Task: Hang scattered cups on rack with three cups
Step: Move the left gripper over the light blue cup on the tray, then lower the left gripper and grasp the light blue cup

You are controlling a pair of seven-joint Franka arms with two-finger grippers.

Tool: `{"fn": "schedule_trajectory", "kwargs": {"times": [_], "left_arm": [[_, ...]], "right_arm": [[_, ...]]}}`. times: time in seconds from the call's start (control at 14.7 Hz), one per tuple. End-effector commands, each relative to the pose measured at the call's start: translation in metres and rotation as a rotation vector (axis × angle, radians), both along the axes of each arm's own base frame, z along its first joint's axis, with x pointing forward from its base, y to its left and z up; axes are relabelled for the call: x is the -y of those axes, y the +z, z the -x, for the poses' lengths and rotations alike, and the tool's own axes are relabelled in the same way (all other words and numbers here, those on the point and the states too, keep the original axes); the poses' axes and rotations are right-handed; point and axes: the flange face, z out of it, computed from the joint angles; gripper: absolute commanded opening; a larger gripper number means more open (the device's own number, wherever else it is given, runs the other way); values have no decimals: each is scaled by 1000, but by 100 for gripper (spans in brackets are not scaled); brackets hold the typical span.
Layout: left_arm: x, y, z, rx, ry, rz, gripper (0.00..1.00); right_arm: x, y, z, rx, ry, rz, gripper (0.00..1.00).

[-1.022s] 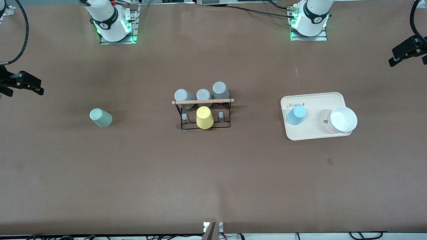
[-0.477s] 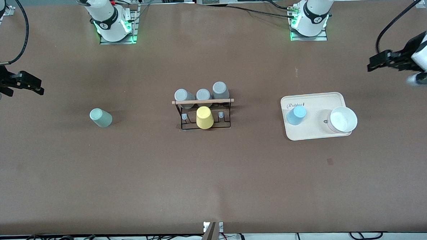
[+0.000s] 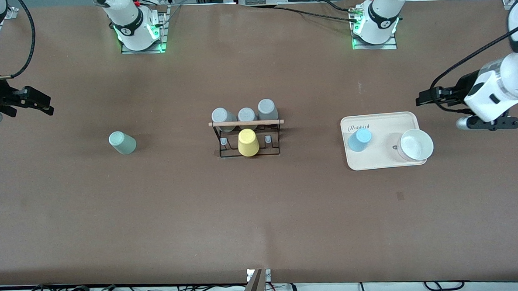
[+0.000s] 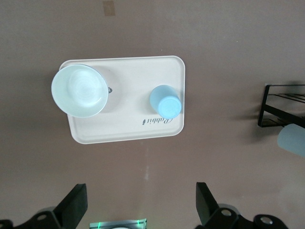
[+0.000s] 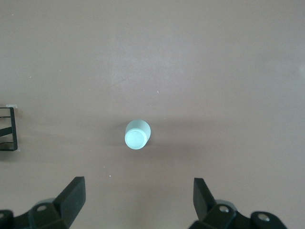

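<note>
**Bystanders on the brown table**

Right of centre in the front view lies a cream tray (image 3: 382, 122) holding a white bowl (image 3: 416, 144) at its right end. At centre, three grey cups (image 3: 245, 114) stand in a row above a yellow cup (image 3: 248, 142).

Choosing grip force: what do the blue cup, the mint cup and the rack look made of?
Blue cup: probably plastic; smooth, matte, evenly coloured. Mint cup: likely the same, with a dull pastel surface. Rack: thin black wire, apparently metal, topped by a pale rod that looks like bare wood.
</note>
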Motion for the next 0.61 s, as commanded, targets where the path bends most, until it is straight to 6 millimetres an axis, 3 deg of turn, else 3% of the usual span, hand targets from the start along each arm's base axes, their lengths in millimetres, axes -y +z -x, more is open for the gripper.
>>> {"fn": "schedule_trajectory", "kwargs": {"times": [0.0, 0.2, 0.54], "left_arm": [[23, -39, 9, 12, 23, 6, 100], [46, -71, 14, 31, 40, -2, 100], [79, -151, 29, 94, 63, -15, 100]], "right_arm": [[1, -1, 3, -6, -2, 1, 100], [1, -3, 6, -35, -5, -4, 100], [1, -4, 2, -18, -3, -4, 100]]}}
